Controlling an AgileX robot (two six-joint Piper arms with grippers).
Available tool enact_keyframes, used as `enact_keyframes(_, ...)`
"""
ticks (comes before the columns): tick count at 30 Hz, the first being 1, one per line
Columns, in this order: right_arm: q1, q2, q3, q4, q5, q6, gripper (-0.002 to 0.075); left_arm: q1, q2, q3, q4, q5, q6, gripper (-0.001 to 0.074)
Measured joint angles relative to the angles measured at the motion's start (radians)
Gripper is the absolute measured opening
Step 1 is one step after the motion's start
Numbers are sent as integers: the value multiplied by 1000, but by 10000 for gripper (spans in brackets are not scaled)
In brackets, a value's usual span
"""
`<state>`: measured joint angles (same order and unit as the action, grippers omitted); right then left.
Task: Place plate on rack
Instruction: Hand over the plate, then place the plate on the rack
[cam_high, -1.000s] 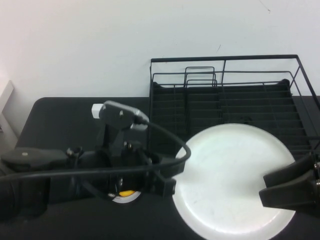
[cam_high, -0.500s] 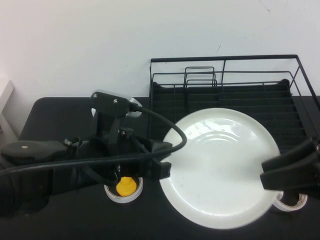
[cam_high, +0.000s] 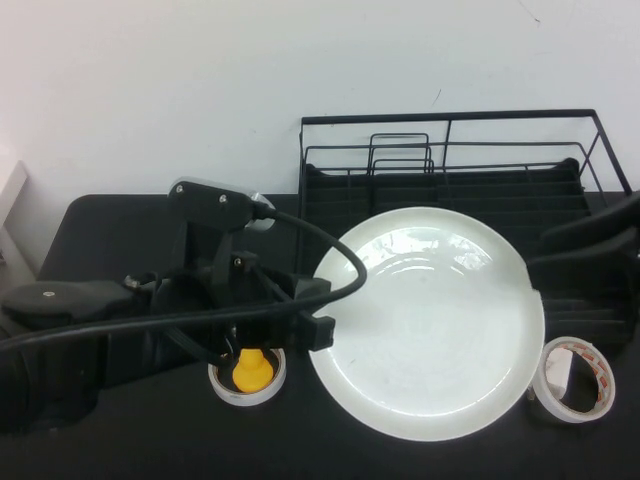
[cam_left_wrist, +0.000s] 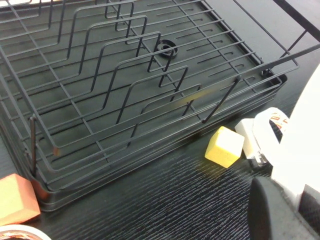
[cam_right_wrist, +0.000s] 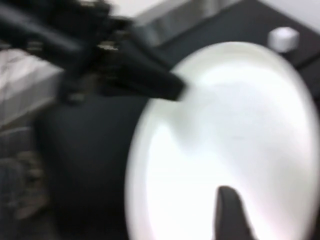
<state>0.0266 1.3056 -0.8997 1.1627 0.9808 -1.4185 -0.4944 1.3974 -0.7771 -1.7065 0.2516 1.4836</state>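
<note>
The white plate (cam_high: 430, 320) is held above the table in front of the black wire rack (cam_high: 450, 118), its face tilted toward the camera. My left gripper (cam_high: 322, 332) is shut on the plate's left edge. My right gripper (cam_high: 541, 277) is partly open at its right edge. In the left wrist view the plate's rim (cam_left_wrist: 306, 135) sits between my left gripper's fingers (cam_left_wrist: 267, 212), with the rack (cam_left_wrist: 125, 90) beyond. In the right wrist view the plate (cam_right_wrist: 240, 130) fills the frame, one finger (cam_right_wrist: 227, 210) lies over it, and the left gripper (cam_right_wrist: 167, 87) holds its far edge.
A white tape roll (cam_high: 575, 380) lies on the table at the right. Another roll holding a yellow piece (cam_high: 247, 375) lies under my left arm. A yellow cube (cam_left_wrist: 224, 146) and an orange block (cam_left_wrist: 17, 200) lie beside the rack's front edge.
My left gripper has moved the plate toward the rack, tilting it more upright. The tape roll at the right, hidden before, has come into view.
</note>
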Motion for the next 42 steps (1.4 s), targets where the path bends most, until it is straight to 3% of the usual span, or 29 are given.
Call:
enact_keyframes(4, 0, 2, 0, -7, -100, -6, 489, 0, 0, -2, 0, -4, 0, 6)
enact_keyframes(7, 0, 14, 0, -4, -111, -8, 542, 0, 0, -2, 0, -4, 0, 6)
enact_keyframes(17, 0, 184, 0, 5, -39, -33, 557, 0, 0, -23, -2, 12, 0, 6)
enact_keyframes(21, 0, 253, 0, 46, 14, -80, 462, 0, 0, -50, -2, 16, 0, 6)
enact_keyframes(26, 0, 276, -1, 117, 46, -183, 132, 0, 0, -61, -2, 11, 13, 6)
enact_keyframes(30, 0, 279, -9, 171, 27, -261, 121, 0, 0, -62, -2, 13, 20, 60)
enact_keyframes(37, 2, 279, -78, 202, -60, -405, 120, 34, -30, -62, -4, -13, 43, 349)
enact_keyframes(42, 2, 285, -190, 202, -148, -504, 120, 71, -110, -62, -8, -112, 35, 399)
